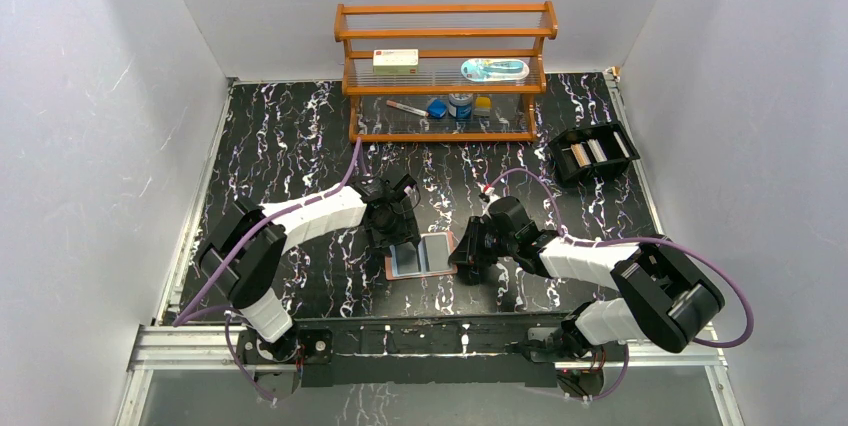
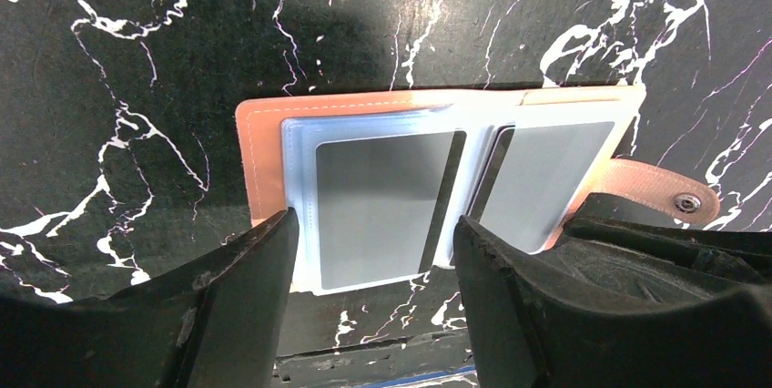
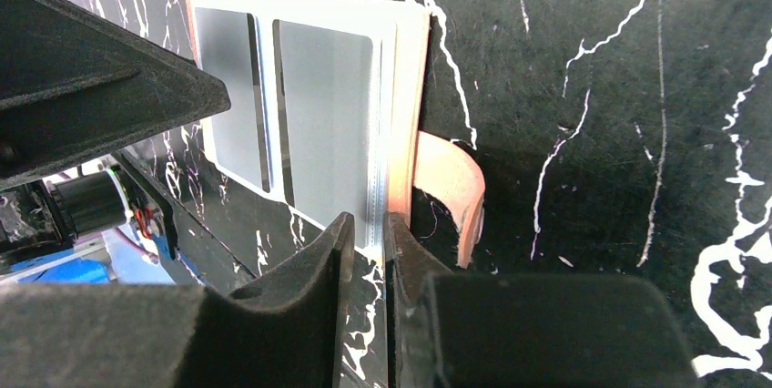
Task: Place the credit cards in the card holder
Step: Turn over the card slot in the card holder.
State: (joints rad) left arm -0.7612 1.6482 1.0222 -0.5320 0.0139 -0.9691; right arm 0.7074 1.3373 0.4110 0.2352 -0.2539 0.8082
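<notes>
pinching the card holder (image 2: 264, 147) edge: right gripper (image 3: 369, 224); left gripper (image 2: 375, 224) spread wide over it.

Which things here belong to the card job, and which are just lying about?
Job: card holder, lying open; likely cards in the black tray.
Lying about: wooden shelf, white box with red label, blue-and-clear packet, small items on the lower tier.

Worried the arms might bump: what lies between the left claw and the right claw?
The open card holder, lying flat, its edge pinched by the right claw. The top view shows it.
</notes>
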